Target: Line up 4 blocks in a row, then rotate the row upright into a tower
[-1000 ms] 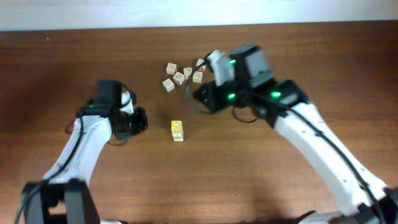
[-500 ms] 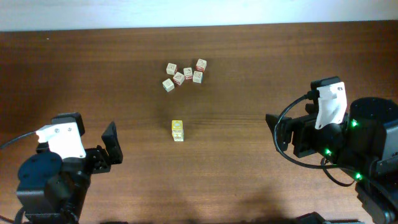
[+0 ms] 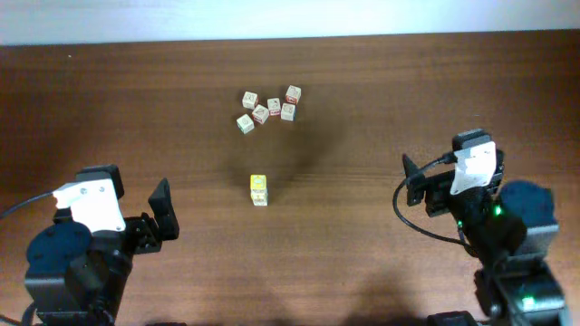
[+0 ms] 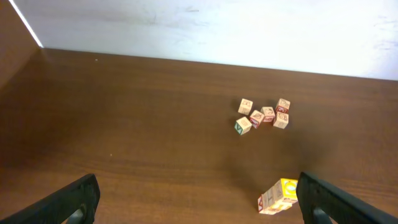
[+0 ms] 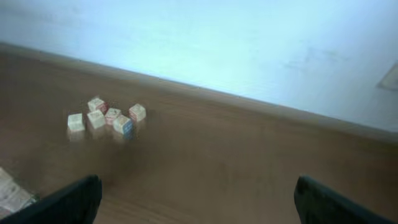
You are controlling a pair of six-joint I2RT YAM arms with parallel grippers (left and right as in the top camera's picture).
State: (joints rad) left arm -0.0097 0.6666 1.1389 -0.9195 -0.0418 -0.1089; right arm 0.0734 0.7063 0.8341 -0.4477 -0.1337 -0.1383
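Overhead change: both arms pulled back since a second ago; right one off the cluster [image 3: 268, 109].
Left gripper [image 4: 198, 202]: released, blocks [image 4: 278, 195] well off to its right.
Right gripper [image 5: 198, 199]: released, blocks outside its left finger.

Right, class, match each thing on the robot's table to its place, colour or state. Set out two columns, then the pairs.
Things:
1. cluster of cubes
2. yellow-faced blocks
3. left tool
4. table

Descriptions:
a. open, holding nothing
b. dark brown wood
c. far side, towards the white wall
d. apart from the others, mid-table

Pairs: 1-c; 2-d; 3-a; 4-b
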